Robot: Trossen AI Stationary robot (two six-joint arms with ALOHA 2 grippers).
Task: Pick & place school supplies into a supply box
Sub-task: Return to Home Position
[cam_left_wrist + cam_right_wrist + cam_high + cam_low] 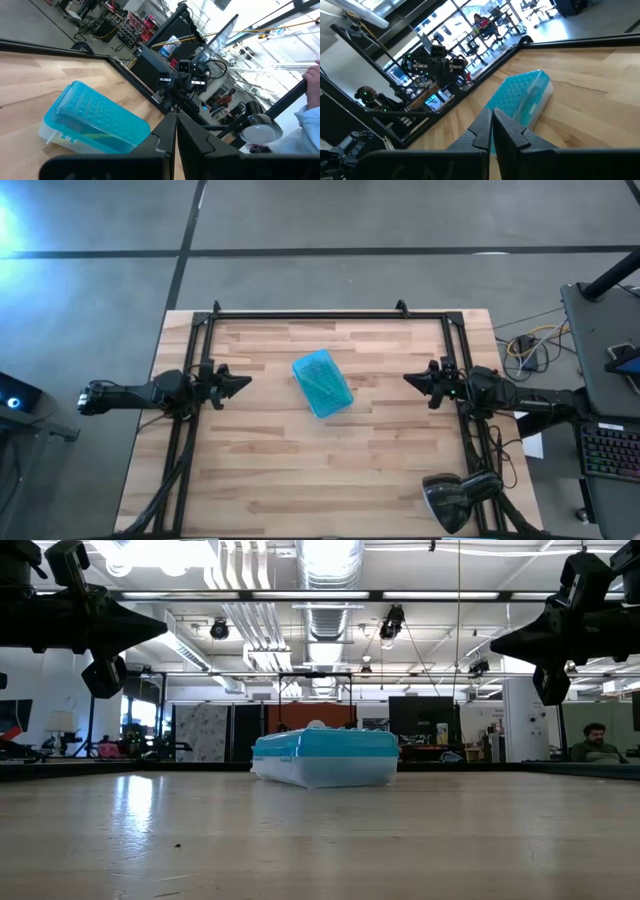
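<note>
With the job judged done, the supply box [322, 382] is seen lidded on the counter [300, 470], the left hand [243, 381] and right hand [410, 379] held closed, empty, well clear either side.

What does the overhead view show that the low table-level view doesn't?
Only the overhead view shows the whole table, the supply box lying skewed on it, and the long arms behind the left gripper and right gripper. Only the low view shows the box's profile, turquoise half over clear half, closed, and a person seated far behind. Both show the box between the two shut grippers.
</note>
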